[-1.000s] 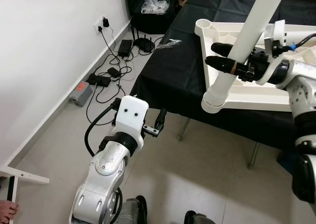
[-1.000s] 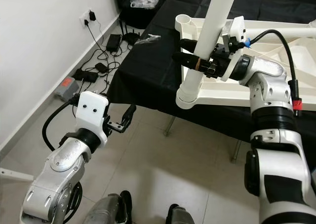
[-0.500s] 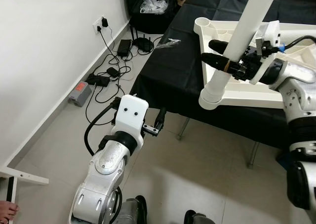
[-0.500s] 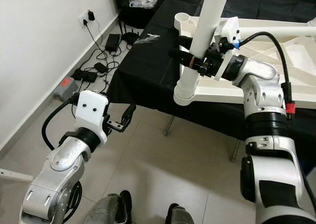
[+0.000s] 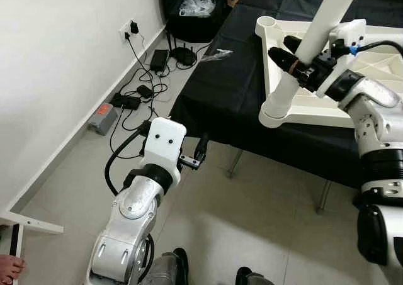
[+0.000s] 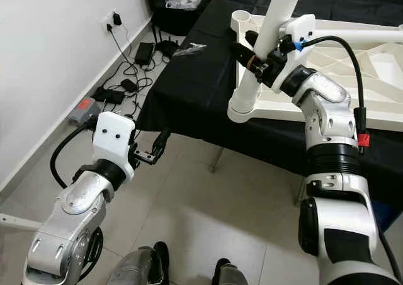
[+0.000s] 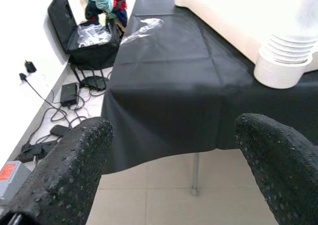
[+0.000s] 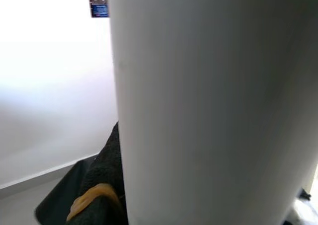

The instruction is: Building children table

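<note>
Between right claw [image 5: 301,63] fingers, clamped: white table leg [image 5: 296,76], foot beside tabletop [image 5: 327,112] corner on counter [image 5: 233,96]. Could slip, topple. Left claw [image 5: 200,151] apart, idle.

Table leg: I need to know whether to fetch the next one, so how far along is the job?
Done: the tabletop lies upside down on the black cloth. In hand: the right gripper clamps the table leg at the tabletop's near corner. Left: whether it is fully seated cannot be told; the left gripper hangs open.

Workroom, tiled floor [image 5: 264,209], wall socket [image 5: 129,28]
</note>
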Tool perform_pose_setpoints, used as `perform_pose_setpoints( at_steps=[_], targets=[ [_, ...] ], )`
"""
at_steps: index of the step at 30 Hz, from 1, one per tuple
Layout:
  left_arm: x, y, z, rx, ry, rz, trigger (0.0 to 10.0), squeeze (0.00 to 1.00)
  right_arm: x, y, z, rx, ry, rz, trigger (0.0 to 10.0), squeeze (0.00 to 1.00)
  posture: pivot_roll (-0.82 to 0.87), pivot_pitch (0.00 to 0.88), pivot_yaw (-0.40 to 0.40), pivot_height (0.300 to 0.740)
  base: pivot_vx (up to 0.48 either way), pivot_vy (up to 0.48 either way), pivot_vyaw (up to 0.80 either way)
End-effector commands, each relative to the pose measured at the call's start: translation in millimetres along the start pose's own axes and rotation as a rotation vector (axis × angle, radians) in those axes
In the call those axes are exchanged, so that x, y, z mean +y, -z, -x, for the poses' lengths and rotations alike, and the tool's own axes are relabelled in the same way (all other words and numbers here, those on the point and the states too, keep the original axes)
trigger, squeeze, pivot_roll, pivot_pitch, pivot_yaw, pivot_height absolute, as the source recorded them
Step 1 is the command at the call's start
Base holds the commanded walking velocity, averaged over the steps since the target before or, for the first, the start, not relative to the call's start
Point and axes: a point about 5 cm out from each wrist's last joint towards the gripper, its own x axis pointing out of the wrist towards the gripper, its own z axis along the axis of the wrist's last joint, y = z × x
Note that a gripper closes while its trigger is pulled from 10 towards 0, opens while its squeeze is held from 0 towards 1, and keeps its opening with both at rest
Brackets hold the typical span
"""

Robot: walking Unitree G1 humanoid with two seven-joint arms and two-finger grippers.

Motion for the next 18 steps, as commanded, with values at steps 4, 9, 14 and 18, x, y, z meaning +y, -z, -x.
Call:
perform_pose_setpoints(
  at_steps=[4,9,14,18],
  targets=[
    [2.8,3.7,-0.7,0.012,-0.011,-0.009,10.0,0.00,1.9,38.1,13.4,0.184,0.105,-0.043,10.0,0.00,0.17,0.287,0.007,0.740,0.000,0.000,0.00],
    [3.3,3.6,-0.5,0.011,-0.013,-0.011,10.0,0.00,4.1,40.3,11.2,0.201,0.124,-0.057,10.0,0.00,0.17,0.289,0.002,0.740,0.000,0.000,0.00],
    [4.1,3.9,-0.3,0.013,-0.017,-0.012,10.0,0.00,4.1,43.5,7.0,0.237,0.172,-0.055,10.0,0.00,0.17,0.292,0.002,0.740,0.000,0.000,0.00],
    [3.6,4.0,-0.2,0.012,-0.019,-0.010,10.0,0.00,1.4,48.9,2.7,0.300,0.289,-0.049,10.0,0.00,0.17,0.288,0.001,0.740,0.000,0.000,0.00]
  ],
)
